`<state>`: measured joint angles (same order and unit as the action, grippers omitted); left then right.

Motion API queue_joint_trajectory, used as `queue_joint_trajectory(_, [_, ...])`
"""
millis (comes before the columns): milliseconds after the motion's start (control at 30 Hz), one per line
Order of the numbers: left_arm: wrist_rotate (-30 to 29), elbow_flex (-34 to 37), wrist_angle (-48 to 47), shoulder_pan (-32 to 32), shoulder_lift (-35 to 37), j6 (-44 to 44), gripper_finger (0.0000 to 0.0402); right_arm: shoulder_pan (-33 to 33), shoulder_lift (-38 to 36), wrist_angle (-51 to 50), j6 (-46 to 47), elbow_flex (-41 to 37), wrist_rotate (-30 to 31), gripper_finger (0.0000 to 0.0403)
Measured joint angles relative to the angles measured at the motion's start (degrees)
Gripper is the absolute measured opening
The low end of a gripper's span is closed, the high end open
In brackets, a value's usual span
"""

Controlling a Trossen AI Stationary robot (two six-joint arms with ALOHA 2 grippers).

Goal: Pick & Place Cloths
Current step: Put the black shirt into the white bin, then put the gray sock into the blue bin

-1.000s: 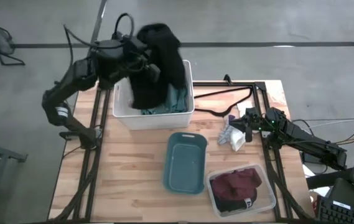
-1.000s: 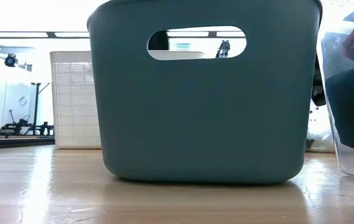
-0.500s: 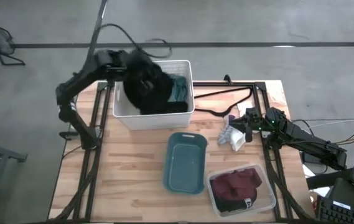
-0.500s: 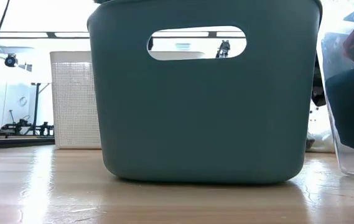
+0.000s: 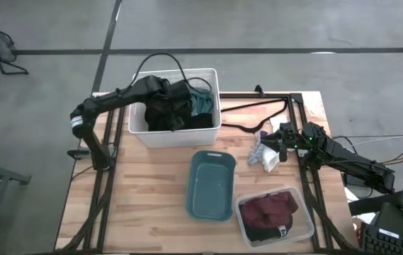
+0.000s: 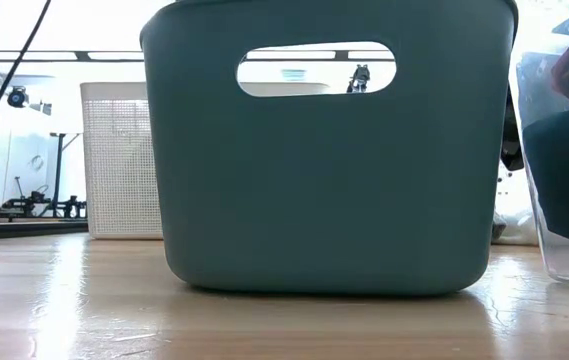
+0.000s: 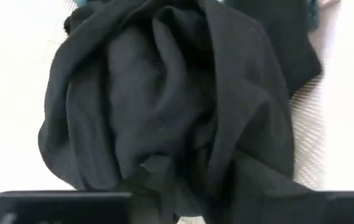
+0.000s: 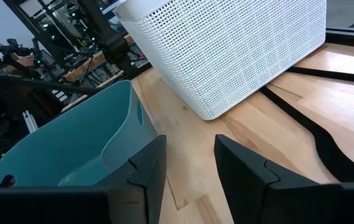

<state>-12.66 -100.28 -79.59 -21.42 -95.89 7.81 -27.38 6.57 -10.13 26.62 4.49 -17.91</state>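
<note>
Mid-placement: left pincer (image 5: 167,95) down inside the white bin (image 5: 175,132), letting go of the large black cloth (image 7: 164,99) bunched atop the teal one (image 5: 201,103); next, lift clear; right pincer (image 8: 189,168) narrowly parted, idle at the table (image 5: 151,191) edge.

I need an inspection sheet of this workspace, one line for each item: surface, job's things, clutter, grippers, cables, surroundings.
Surface: wooden table, bare between the bins.
Job's things: black cloth and teal cloth inside the white bin; maroon cloth in the clear bin; small white cloth on the table.
Clutter: teal bin; black hanger on the table.
Grippers: left gripper down in the white bin at the black cloth; right gripper open, beside the white cloth.
Cables: one arches over the white bin.
Surroundings: grey floor; equipment behind the table.
</note>
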Motion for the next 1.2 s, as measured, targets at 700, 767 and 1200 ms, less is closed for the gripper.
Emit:
queue_joint_trajectory(700, [0.3,-11.5,9.3,0.1,7.7,1.2,0.0220,0.0,0.0,16.6,22.7,0.0,0.0,0.0183])
queue_joint_trajectory(767, [1.6,-11.5,13.0,0.1,8.7,1.6,0.0220,0.0,0.0,19.1,24.3,0.0,0.0,0.0186])
queue_joint_trajectory(1200, [11.7,-5.6,26.9,0.2,9.7,3.3,0.0218,0.0,0.0,35.2,37.1,0.0,8.6,0.0187])
